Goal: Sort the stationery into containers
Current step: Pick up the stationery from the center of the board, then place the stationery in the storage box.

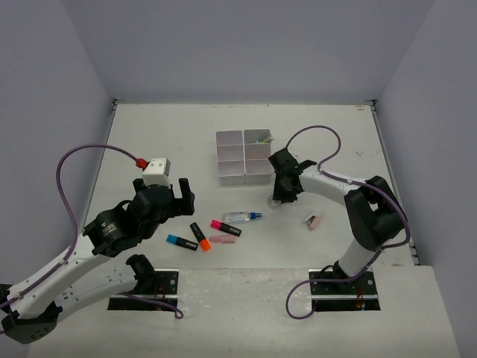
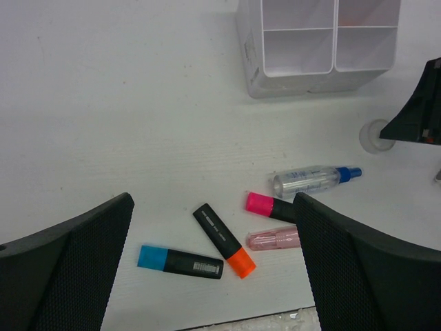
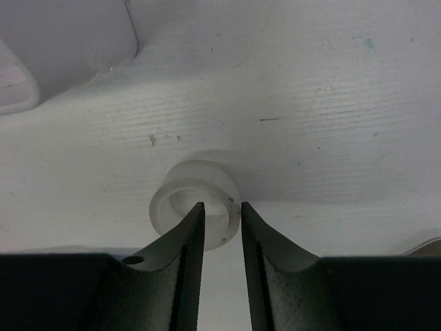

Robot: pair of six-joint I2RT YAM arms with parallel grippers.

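Observation:
The translucent tape ring lies on the table just before the white six-compartment tray. My right gripper has one finger inside the ring and one outside, closing on its right wall. From above, the right gripper covers part of the ring. My left gripper hangs wide open above a cluster: blue highlighter, orange highlighter, pink highlighter, a clear pink piece and the blue-capped glue pen. It touches none of them.
A small pink and dark item lies alone right of the ring. Something pale green sits in the tray's far right compartment. The near table edge runs just below the highlighters. Grey walls close off three sides.

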